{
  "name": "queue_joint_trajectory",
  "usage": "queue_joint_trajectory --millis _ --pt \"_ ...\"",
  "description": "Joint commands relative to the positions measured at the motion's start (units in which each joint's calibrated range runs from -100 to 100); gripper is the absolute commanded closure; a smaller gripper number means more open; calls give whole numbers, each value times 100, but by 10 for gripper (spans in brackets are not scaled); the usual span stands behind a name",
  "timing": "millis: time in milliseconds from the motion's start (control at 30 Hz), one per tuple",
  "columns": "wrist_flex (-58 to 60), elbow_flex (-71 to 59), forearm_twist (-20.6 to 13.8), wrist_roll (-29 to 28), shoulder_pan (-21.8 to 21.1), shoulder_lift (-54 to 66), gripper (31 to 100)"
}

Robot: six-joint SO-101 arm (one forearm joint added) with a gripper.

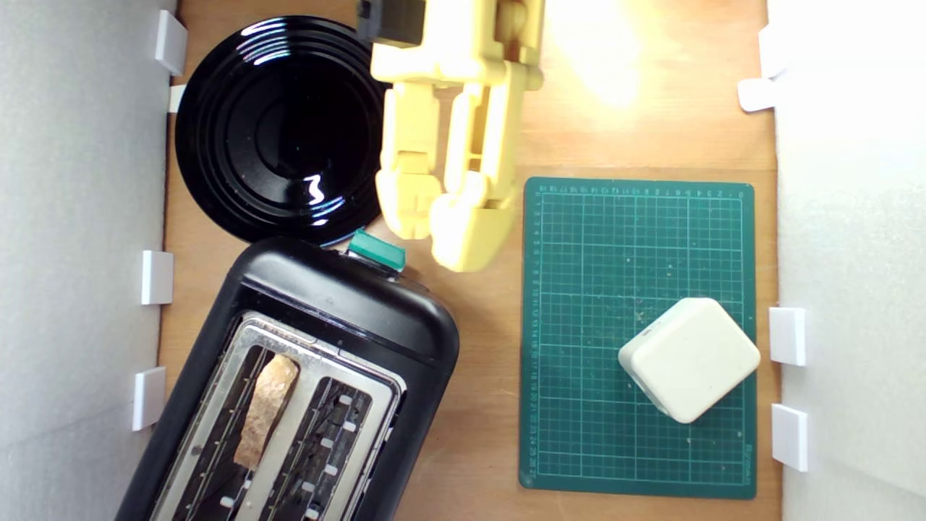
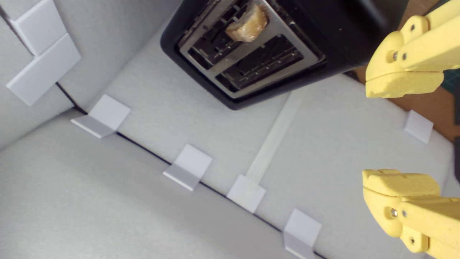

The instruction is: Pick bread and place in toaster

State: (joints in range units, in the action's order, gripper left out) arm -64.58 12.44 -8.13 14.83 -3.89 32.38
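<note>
The bread (image 1: 266,409) stands on edge in one slot of the black toaster (image 1: 347,304), its brown crust poking above the silver top plate; the wrist view shows the bread (image 2: 248,23) in the same toaster (image 2: 323,39). The neighbouring slot is empty. The toaster's green lever knob (image 1: 376,251) points toward the arm. My yellow gripper (image 1: 434,231) hovers just beyond that knob, between the black plate and the green cutting mat, apart from the bread. In the wrist view the gripper (image 2: 395,133) has its fingers spread wide with nothing between them.
A glossy black plate (image 1: 278,130) lies at the exterior view's upper left. A green cutting mat (image 1: 636,253) on the right carries a cream-white rounded block (image 1: 689,358). White foam walls with small white brackets (image 1: 157,277) border both sides of the wooden table (image 1: 477,405).
</note>
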Motion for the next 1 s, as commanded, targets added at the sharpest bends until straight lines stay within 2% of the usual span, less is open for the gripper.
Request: queue_joint_trajectory --millis 0,100,333,533,767,967 --pt "50 -1003 -39 -26 -191 813 608" --pt "41 -1775 -39 100 -385 1338 660" --pt "50 -3836 -57 294 -675 2710 725" --pt "41 -5352 -21 451 -860 3917 835" --pt "50 -6550 -21 456 -876 4699 922" --pt "58 -7558 -12 581 -876 5348 944"
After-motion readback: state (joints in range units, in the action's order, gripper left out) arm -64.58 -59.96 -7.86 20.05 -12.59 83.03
